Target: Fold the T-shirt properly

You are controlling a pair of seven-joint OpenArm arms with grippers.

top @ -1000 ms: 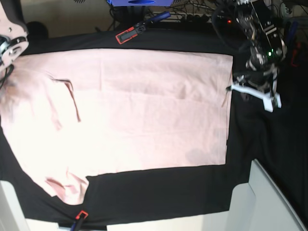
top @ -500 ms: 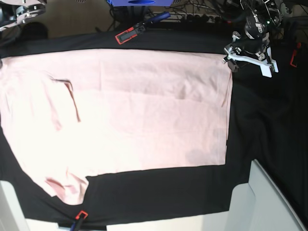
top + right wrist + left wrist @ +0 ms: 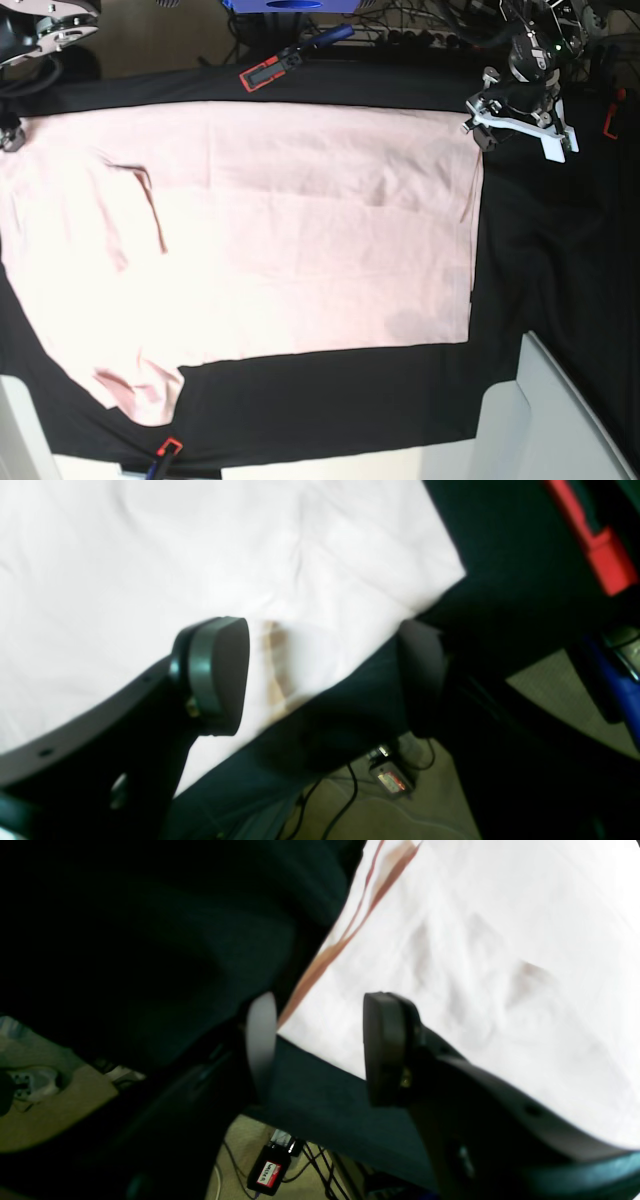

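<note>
A black table cloth (image 3: pixel 560 300) is covering the table. The left gripper (image 3: pixel 320 1045) and right gripper (image 3: pixel 325 675) are hanging open and empty, each over a far corner of the flat pale pink cotton T-shirt (image 3: pixel 300 240), probably ready to grab.

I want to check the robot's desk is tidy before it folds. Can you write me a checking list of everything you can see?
Surface: black table cloth covers the table, held by red clamps at the far and near edges.
Job's things: large pale pink cotton T-shirt lies spread flat, plain side up, one sleeve at the near corner.
Clutter: nothing seen on the cloth besides the shirt.
Grippers: left gripper is open over the shirt's far hem corner, holding nothing; right gripper is open over the shirt's edge, holding nothing.
Cables: black cables tangle behind the table.
Surroundings: beige floor; a white panel stands at the near corner.
</note>
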